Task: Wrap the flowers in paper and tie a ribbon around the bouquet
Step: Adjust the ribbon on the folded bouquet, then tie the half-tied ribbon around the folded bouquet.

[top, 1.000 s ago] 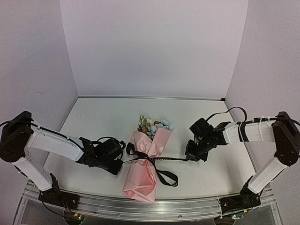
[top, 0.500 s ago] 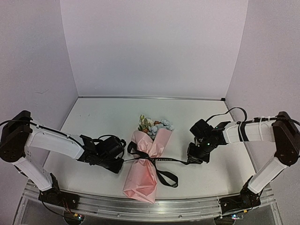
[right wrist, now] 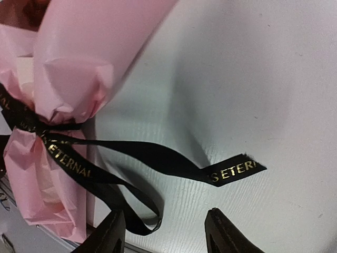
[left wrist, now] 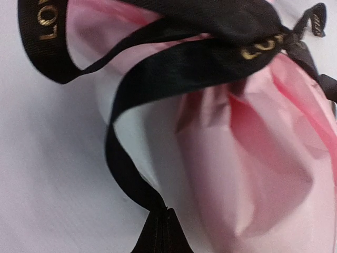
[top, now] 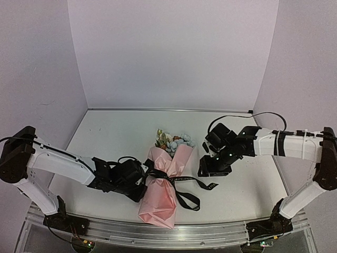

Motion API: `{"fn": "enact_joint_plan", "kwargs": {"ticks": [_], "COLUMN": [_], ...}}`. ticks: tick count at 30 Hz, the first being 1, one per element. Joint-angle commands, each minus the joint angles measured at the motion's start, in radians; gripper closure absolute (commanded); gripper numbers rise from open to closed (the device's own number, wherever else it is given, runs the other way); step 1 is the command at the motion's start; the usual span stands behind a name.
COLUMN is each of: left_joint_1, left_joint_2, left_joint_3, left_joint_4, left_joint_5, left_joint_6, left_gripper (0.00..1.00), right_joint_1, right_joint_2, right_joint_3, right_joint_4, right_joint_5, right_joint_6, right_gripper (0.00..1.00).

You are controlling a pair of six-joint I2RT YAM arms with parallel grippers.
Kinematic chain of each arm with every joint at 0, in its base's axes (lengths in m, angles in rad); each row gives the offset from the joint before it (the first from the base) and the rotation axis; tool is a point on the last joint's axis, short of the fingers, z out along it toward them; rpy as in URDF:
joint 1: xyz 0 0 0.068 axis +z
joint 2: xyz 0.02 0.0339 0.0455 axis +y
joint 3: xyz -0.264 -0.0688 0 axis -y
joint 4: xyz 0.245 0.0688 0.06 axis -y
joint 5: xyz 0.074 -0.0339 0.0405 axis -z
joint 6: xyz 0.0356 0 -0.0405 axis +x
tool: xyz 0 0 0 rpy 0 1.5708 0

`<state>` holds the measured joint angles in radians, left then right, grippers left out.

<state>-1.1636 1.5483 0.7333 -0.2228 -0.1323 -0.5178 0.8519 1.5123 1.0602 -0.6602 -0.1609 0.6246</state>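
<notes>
The bouquet lies in the middle of the table, flowers poking from the far end of the pink paper cone. A black ribbon with gold lettering is knotted round its waist. Tight against the cone's left side, my left gripper is shut on a ribbon strand, pinched at the fingertips. My right gripper hovers open, right of the bouquet. Its fingers stand apart with nothing between them. The loose ribbon end lies flat on the table just ahead of it.
The white table is closed in by lilac walls on three sides. A metal rail runs along the near edge. A thin black cable loops over the right arm. A ribbon loop lies at the bouquet's near right.
My right gripper has opened, let go of the ribbon end and moved left and away. The freed end dropped to the table. My left gripper slid right, closer to the bouquet.
</notes>
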Motion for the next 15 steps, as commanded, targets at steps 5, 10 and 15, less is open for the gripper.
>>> {"fn": "enact_joint_plan", "kwargs": {"ticks": [5, 10, 15], "left_joint_1": [-0.045, -0.045, -0.045], "left_joint_2": [0.031, -0.002, -0.069], "left_joint_3": [0.078, 0.052, 0.027], "left_joint_4": [0.066, -0.023, -0.054], "left_joint_5": [-0.021, -0.104, -0.158], "left_joint_6": [-0.003, -0.089, -0.138], "left_gripper": [1.00, 0.97, 0.64], "right_joint_1": [0.085, 0.158, 0.226], "right_joint_2": [0.039, 0.048, 0.058], "right_joint_3": [0.065, 0.018, -0.012], "right_joint_4": [-0.151, -0.172, -0.166], "right_joint_5": [-0.007, 0.023, 0.075], "right_joint_6": [-0.059, 0.026, 0.097], "right_gripper": [0.47, 0.47, 0.43]}}
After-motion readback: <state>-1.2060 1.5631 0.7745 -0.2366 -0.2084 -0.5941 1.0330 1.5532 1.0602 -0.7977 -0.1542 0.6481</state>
